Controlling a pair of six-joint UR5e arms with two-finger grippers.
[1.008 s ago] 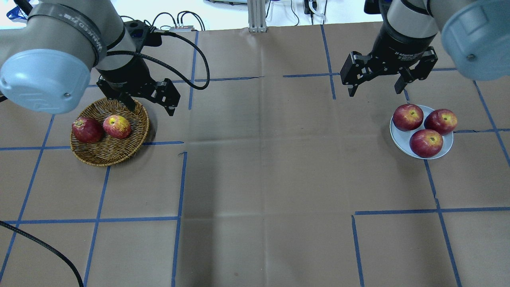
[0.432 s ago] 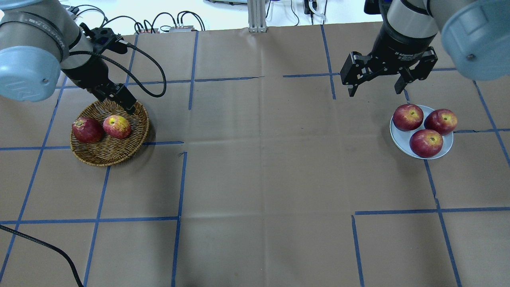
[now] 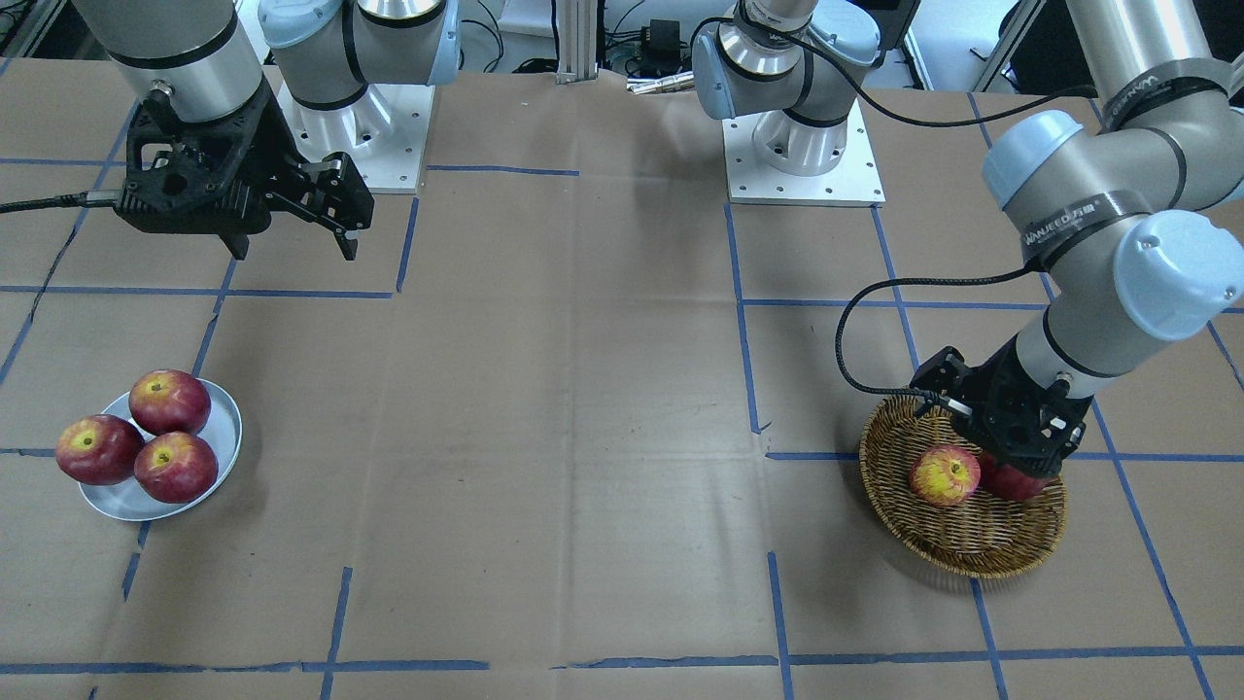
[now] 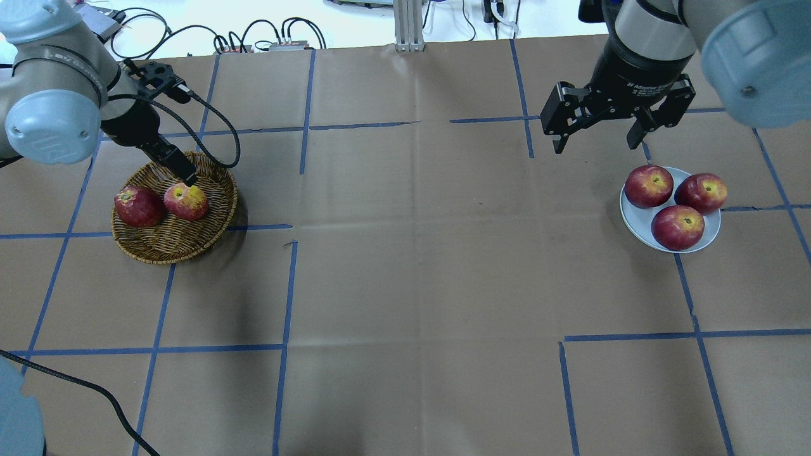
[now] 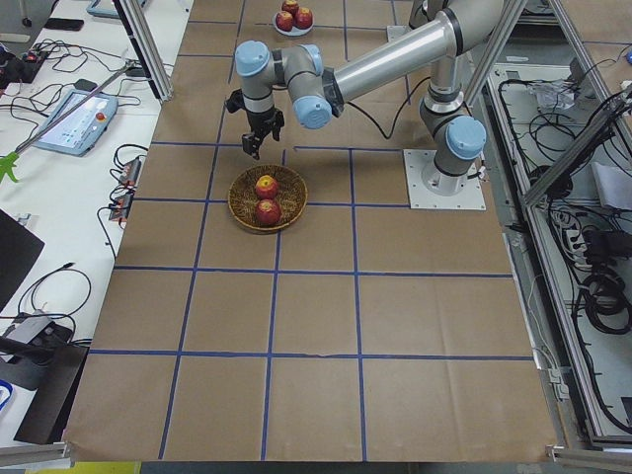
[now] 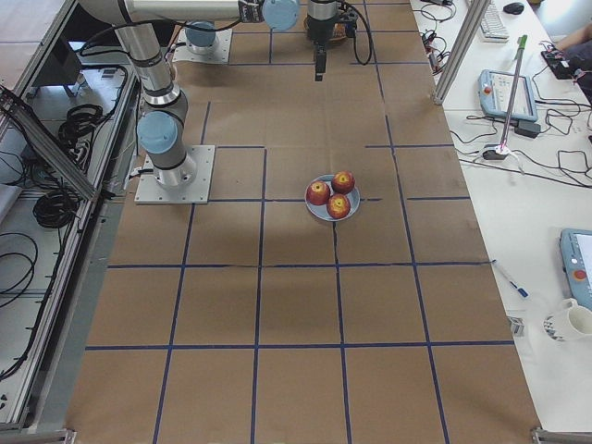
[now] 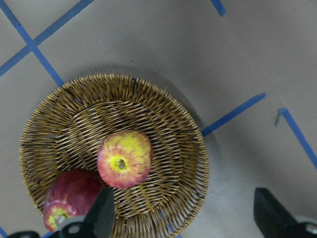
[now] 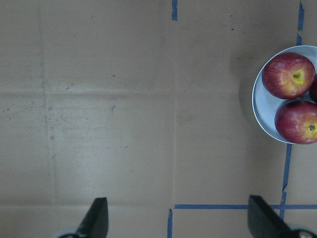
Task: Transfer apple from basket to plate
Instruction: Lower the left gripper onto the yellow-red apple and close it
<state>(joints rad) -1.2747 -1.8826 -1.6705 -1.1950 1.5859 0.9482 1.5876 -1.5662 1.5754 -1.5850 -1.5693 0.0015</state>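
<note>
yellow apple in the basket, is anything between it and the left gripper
Nothing visible. The left gripper hangs open above the basket, the yellow apple bare beneath it. The dark red apple lies beside it and may crowd one finger.

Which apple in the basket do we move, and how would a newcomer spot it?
Find the round wicker basket on the robot's left side of the table. Two apples lie in it side by side; the target apple is the one nearer the table's middle. It is yellow streaked with red-orange, while the dark red apple beside it is evenly dark.
</note>
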